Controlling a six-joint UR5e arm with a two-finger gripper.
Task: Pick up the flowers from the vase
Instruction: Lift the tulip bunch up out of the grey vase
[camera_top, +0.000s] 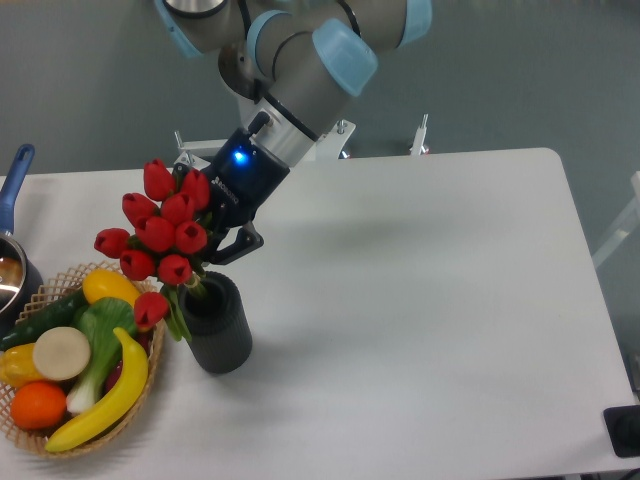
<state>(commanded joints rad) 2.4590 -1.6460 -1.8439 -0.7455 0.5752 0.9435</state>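
Observation:
A bunch of red tulip flowers (158, 234) with green stems hangs tilted to the left above the dark grey ribbed vase (216, 325). The stem ends still reach into the vase's round mouth. My gripper (216, 240) is shut on the flowers just below the buds, coming in from the upper right. One bud droops low beside the vase's left rim.
A woven basket (150, 385) of fruit and vegetables stands just left of the vase, almost touching it. A pot with a blue handle (14, 180) sits at the table's left edge. The white table (420, 300) stretches out to the right.

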